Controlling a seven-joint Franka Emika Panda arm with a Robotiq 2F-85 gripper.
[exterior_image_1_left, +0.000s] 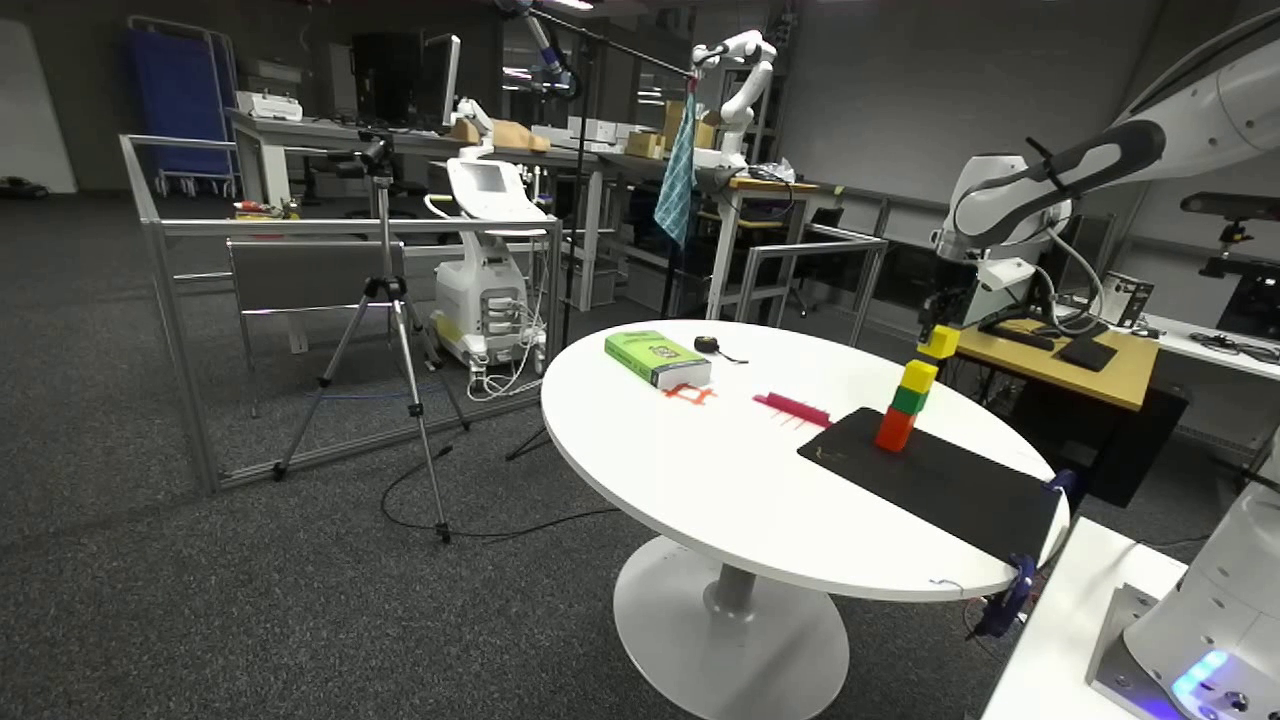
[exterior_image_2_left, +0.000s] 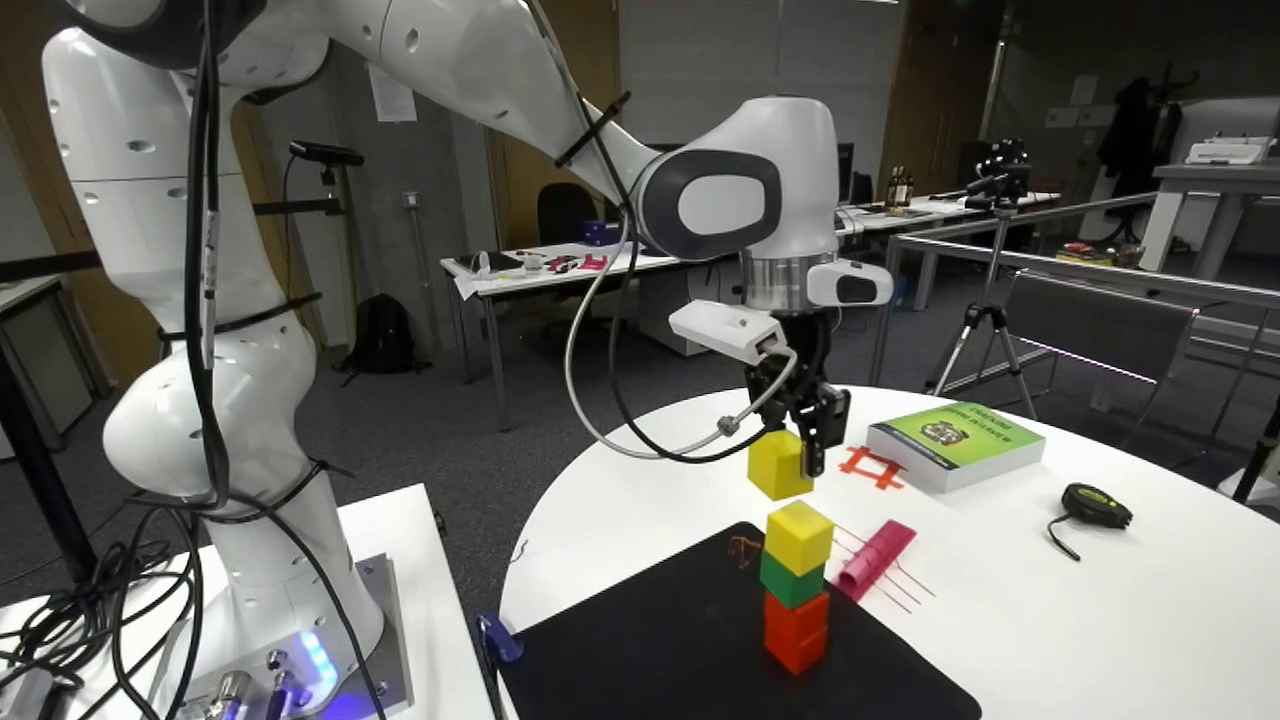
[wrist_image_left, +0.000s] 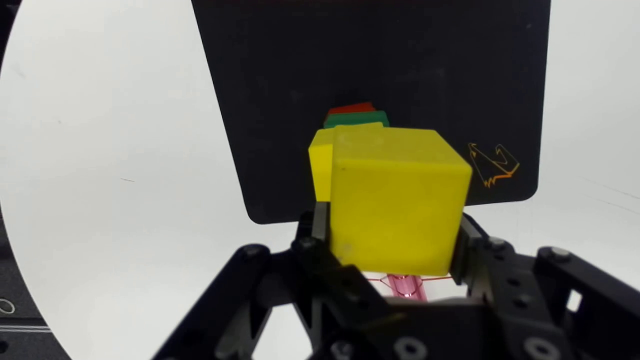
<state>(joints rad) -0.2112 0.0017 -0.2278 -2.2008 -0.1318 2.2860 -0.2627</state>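
My gripper (wrist_image_left: 395, 227) is shut on a yellow cube (wrist_image_left: 400, 200), with one finger on each side of it. In an exterior view the held cube (exterior_image_2_left: 776, 466) hangs in the air above a block stack, a little to one side of it. The stack has a yellow cube (exterior_image_2_left: 799, 537) on top, a green block (exterior_image_2_left: 792, 582) below it and red blocks (exterior_image_2_left: 796, 632) at the base. It stands upright on a black mat (exterior_image_2_left: 640, 640). In the wrist view the held cube partly hides the stack's yellow top (wrist_image_left: 321, 165); green and red edges show behind.
The mat lies on a round white table (exterior_image_1_left: 640, 450), with blue clamps (exterior_image_1_left: 1015, 595) at its edge. A pink ridged piece (exterior_image_2_left: 878, 557), a red-orange lattice (exterior_image_2_left: 873, 467), a thick green book (exterior_image_2_left: 960, 440) and a black tape measure (exterior_image_2_left: 1097, 506) lie beyond the mat.
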